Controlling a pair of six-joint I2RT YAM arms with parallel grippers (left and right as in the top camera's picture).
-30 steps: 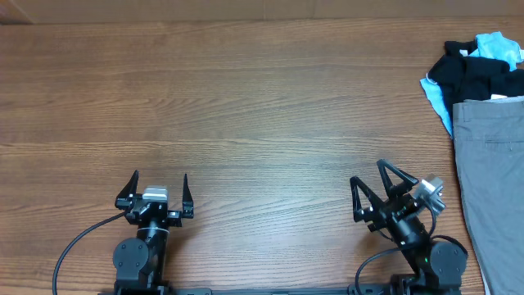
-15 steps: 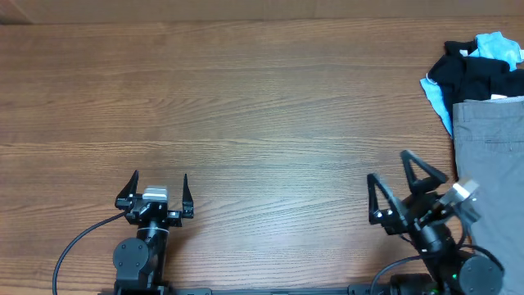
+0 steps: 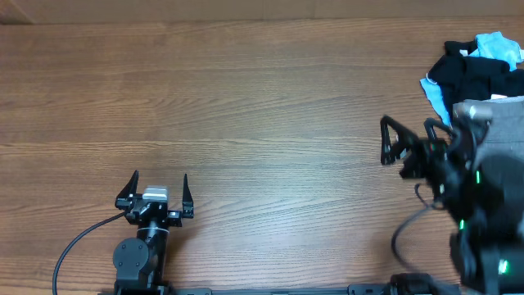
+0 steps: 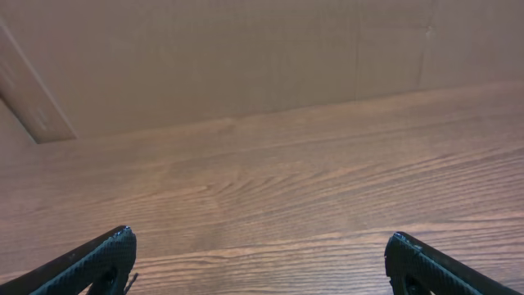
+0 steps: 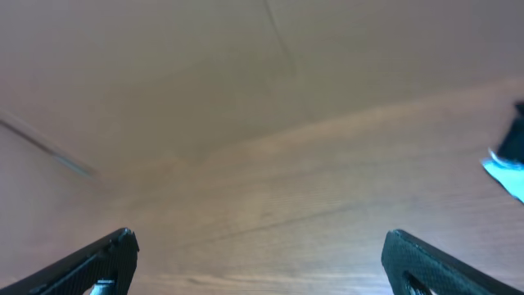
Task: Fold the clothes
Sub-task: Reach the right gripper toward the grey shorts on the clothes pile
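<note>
Since the counter (image 3: 246, 98) is biggest, it goes first: brown wood grain across nearly the whole overhead view. The clothes (image 3: 501, 115) are grey trousers lying at 3 o'clock against the right edge, running off frame and partly hidden under my right arm.

Handling, my guess: soft limp cotton, light, not slippery and not fragile. It will sag and drag if lifted by one point. The best hold is probably the waistband corners, pinching the thick seam, one arm per corner.

Looks: medium grey, lying fairly flat, with a paler band along the far edge that is likely the waistband. The rest is hidden.

Black and light-blue garments (image 3: 475, 70) are bunched at 2 o'clock, touching the trousers' far edge.

My right fingers (image 3: 413, 135) are spread wide, gripping nothing, just beside the trousers' left edge. My left fingers (image 3: 160, 175) are at 7 o'clock, spread wide and empty, well apart from the cloth.
</note>
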